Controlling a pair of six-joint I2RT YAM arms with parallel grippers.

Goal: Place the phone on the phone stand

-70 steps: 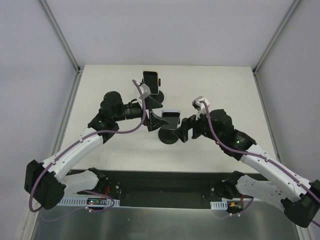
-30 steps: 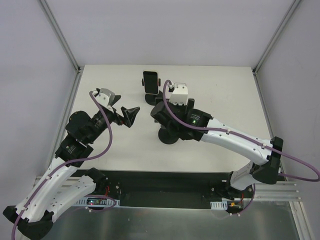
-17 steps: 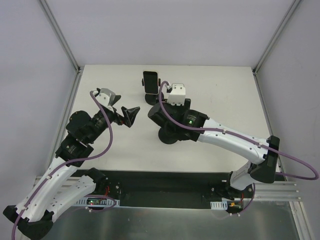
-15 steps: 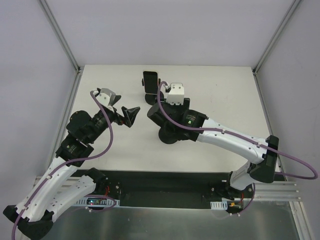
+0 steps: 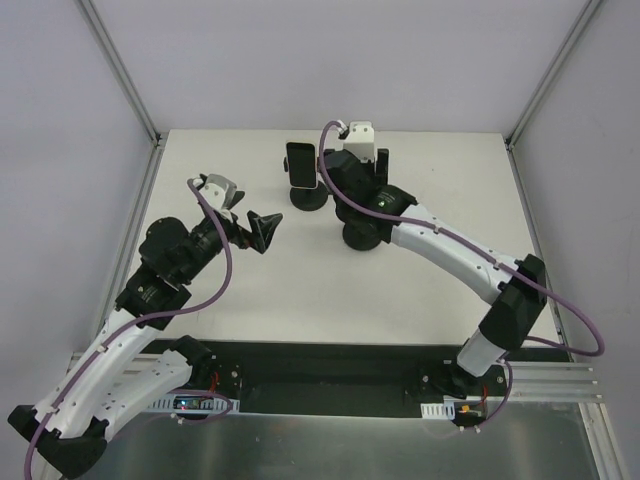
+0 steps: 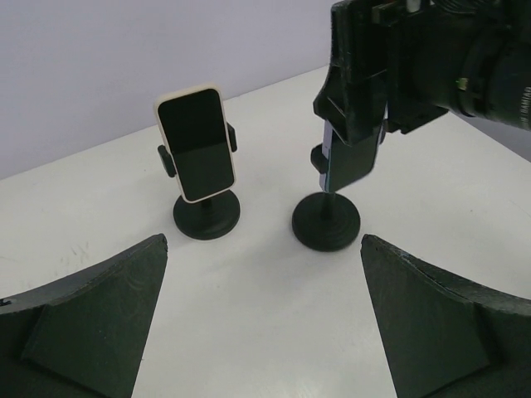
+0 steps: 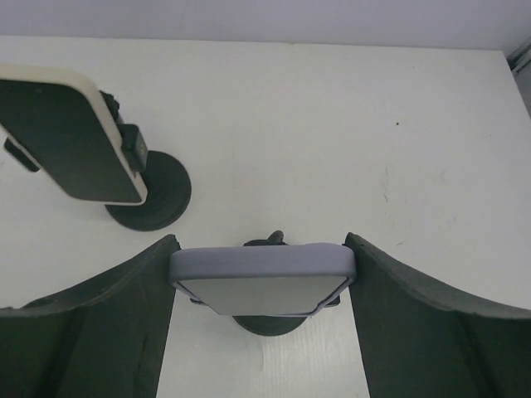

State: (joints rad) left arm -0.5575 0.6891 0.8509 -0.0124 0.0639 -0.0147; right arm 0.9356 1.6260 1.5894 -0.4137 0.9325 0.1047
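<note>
Only in the right wrist view is the grip being shown plainly: the phone is being clamped between the 2 fingers of the right pincer, with 1 pad pressed against each end of its grey, round-cornered case. In the left wrist view the same phone is being seen edge-on, just below that pincer and atop the thin stem of the phone stand. The stand's round, ringed black base is sitting on the white table directly under the pincer. A 2nd phone in a cream case is being carried by its own stand, beside the right pincer but not touching it. The left pincer is being held wide, with nothing between its matte black wedge fingers.
</note>
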